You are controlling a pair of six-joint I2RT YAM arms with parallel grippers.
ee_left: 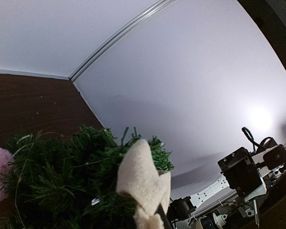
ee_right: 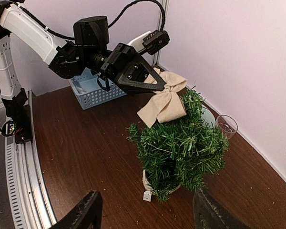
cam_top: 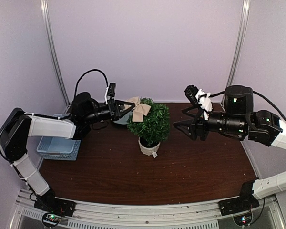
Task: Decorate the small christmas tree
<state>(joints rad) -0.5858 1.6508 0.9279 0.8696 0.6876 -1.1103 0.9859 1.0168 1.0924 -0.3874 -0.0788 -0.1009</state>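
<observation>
**Status.** Tree (cam_top: 150, 124) stands upright approx. mid-table (cam_top: 109, 167) in its pot (cam_top: 148, 147), between the two arms. L gripper (ee_right: 164, 86) is pinched onto a beige cloth bow (ee_right: 163, 102) at the knot. The bow is at the crown, tails hanging over the top branches. R gripper (ee_right: 147, 200) has jaws spread wide, holds nothing, and hovers near the tree on its R side without touching it.

**Handling, tree (est.).**
- Light and prob. top-heavy. A sideways push at the crown is likely to tip it.
- Branches look springy. They give under load and offer no firm hold.
- Pot is the only stiff part. Steady it there, on the wall or rim.

**Handling, bow (est.).**
- Soft, limp, v. light. Grip at the knot only, as the tails just fold.
- Press the knot down among the needles so they catch it.

**Nearby.** Glass cup (ee_right: 226, 125) behind the tree, by the wall. Blue basket (cam_top: 59, 147) at far L.
</observation>
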